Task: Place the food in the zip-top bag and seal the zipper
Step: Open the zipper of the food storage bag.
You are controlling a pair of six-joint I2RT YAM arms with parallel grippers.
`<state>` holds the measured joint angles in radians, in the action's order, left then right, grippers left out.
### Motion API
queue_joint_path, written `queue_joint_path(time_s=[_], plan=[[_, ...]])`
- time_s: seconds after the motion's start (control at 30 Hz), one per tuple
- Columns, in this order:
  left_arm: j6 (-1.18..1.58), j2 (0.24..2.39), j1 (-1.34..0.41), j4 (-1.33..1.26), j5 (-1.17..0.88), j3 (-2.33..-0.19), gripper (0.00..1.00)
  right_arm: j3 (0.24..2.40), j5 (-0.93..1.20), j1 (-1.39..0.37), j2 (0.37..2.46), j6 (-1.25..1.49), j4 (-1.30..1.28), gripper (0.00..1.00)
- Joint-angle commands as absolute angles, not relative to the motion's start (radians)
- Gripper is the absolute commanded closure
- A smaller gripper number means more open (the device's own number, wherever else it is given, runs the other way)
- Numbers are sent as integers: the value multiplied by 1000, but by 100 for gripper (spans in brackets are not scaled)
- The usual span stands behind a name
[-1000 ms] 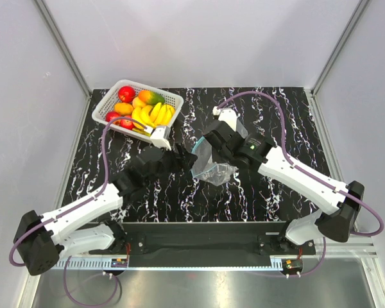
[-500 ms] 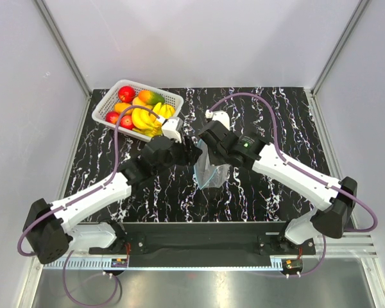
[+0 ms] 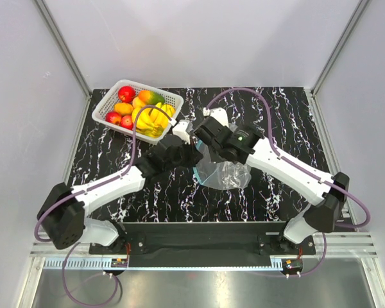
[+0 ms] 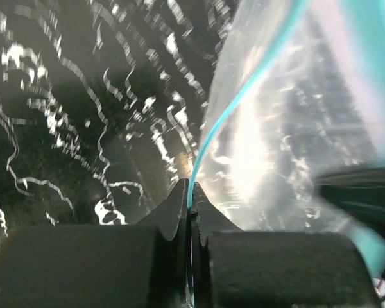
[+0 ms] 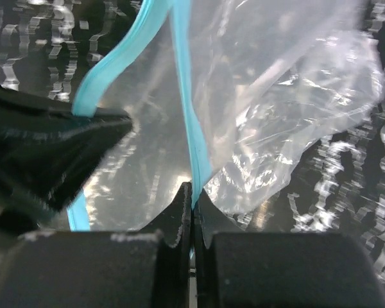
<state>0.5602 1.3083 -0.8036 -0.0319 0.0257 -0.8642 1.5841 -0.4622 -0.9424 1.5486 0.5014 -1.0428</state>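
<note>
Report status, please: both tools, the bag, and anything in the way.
Left tool shut on zipper. Right tool shut on its other lip. Zip-top bag empty, mouth parted. Fruit in white basket; nothing blocking.

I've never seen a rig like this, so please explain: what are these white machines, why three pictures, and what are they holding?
These are two robot arms bolted to a black marbled table, each ending in a two-finger gripper. The wide picture looks down from above; the two close-ups come from cameras on the wrists. On the table sit a white basket of fruit and a clear plastic bag. The left gripper and the right gripper are each pinched shut on the bag's blue zipper strip, apparently one lip each. No fruit is in the bag yet.
</note>
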Motion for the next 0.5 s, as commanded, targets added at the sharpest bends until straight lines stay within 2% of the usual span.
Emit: queue_joint_path(time_s=[0.0, 0.2, 0.47], plan=[[603, 1371, -767, -35, 26, -922, 100, 1695, -600, -937, 1604, 517, -1219, 100], [652, 1500, -681, -64, -61, -919, 100, 1815, -898, -937, 1739, 672, -1501, 100], [637, 1516, -680, -48, -5, -899, 100, 1841, -1049, -939, 1821, 793, -1631, 100]])
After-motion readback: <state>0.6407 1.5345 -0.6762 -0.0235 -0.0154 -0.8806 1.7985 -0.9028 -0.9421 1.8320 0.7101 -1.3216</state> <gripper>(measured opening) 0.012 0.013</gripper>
